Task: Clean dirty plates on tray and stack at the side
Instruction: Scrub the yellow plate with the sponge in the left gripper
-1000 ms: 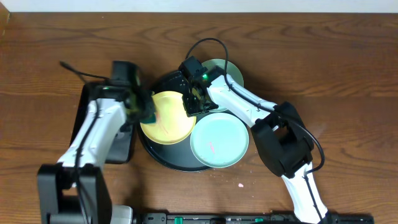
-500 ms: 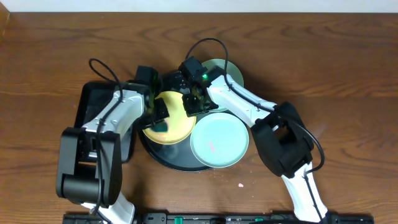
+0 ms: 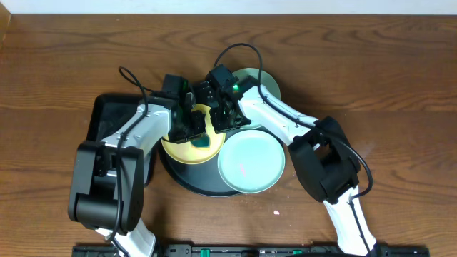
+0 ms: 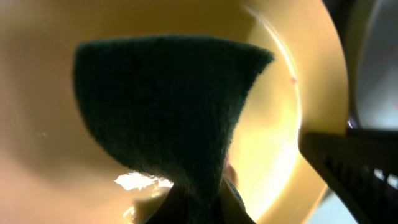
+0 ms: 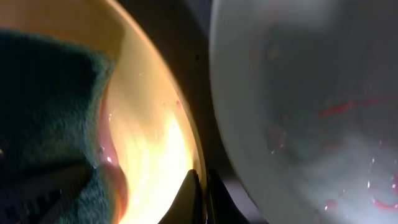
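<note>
The pale yellow plate [image 3: 187, 148] lies on the left of the round black tray [image 3: 200, 184]. My left gripper [image 3: 194, 130] is shut on a dark green sponge [image 4: 161, 106] pressed against the yellow plate's face [image 4: 56, 180]. My right gripper [image 3: 223, 121] is shut on the yellow plate's rim [image 5: 198, 186]. One turquoise plate [image 3: 251, 163] with reddish smears lies on the tray's right and shows in the right wrist view [image 5: 311, 106]. A second turquoise plate [image 3: 265, 80] lies behind, partly hidden by the right arm.
A black rectangular sponge tray [image 3: 107, 114] stands left of the round tray, partly under my left arm. Bare wooden tabletop [image 3: 385, 86] spreads to the right and back.
My left gripper has moved right from the sponge tray's side onto the yellow plate with the sponge. My right gripper has stayed on the plate's rim.
</note>
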`<state>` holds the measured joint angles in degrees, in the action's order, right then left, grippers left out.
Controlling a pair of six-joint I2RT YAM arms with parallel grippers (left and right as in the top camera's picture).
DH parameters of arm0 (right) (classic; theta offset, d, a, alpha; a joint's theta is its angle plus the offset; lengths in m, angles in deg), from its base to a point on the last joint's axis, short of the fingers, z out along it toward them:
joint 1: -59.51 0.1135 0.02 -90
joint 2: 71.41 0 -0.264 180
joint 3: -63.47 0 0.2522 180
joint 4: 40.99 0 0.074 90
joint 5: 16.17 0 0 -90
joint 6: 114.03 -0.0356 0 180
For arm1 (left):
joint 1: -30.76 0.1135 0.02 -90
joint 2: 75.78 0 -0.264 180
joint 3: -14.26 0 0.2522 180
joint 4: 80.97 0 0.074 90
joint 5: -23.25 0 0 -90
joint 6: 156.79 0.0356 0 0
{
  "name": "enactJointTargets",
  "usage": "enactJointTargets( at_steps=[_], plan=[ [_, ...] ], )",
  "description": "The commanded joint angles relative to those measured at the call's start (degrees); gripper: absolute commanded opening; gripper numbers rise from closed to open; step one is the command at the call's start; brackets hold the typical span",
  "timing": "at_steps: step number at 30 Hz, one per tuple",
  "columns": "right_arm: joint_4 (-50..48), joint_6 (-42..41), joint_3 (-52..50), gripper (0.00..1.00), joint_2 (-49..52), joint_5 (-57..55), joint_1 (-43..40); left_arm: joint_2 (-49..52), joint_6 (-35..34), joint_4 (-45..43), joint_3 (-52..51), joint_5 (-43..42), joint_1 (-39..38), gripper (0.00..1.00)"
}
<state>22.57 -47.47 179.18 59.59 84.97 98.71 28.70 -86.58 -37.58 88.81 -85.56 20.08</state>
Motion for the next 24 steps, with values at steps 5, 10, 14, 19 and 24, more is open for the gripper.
enactJointTargets(
  at_steps=[5, 10, 14, 19, 24],
  plan=[
    [0.5, 1.4, 0.3, 0.01, 1.5, -0.4, -0.2, 1.4, -2.0, -0.6, 2.1, 28.0, 0.6, 0.08],
    [0.5, 1.4, 0.3, 0.01, 1.5, -0.4, -0.2, 1.4, -0.6, 6.1, 2.1, 13.8, 0.3, 0.08],
    [0.3, 1.4, 0.3, 0.01, 1.5, -0.4, -0.2, 1.4, 7.3, 9.0, 2.1, -12.3, 0.2, 0.07],
    [0.4, 1.4, 0.3, 0.01, 1.5, -0.4, -0.2, 1.4, 5.4, 8.3, 2.1, -22.7, -0.2, 0.07],
    [0.3, 1.4, 0.3, 0.01, 1.5, -0.4, -0.2, 1.4, 4.0, 3.2, 2.1, -14.6, -0.1, 0.07]
  ],
)
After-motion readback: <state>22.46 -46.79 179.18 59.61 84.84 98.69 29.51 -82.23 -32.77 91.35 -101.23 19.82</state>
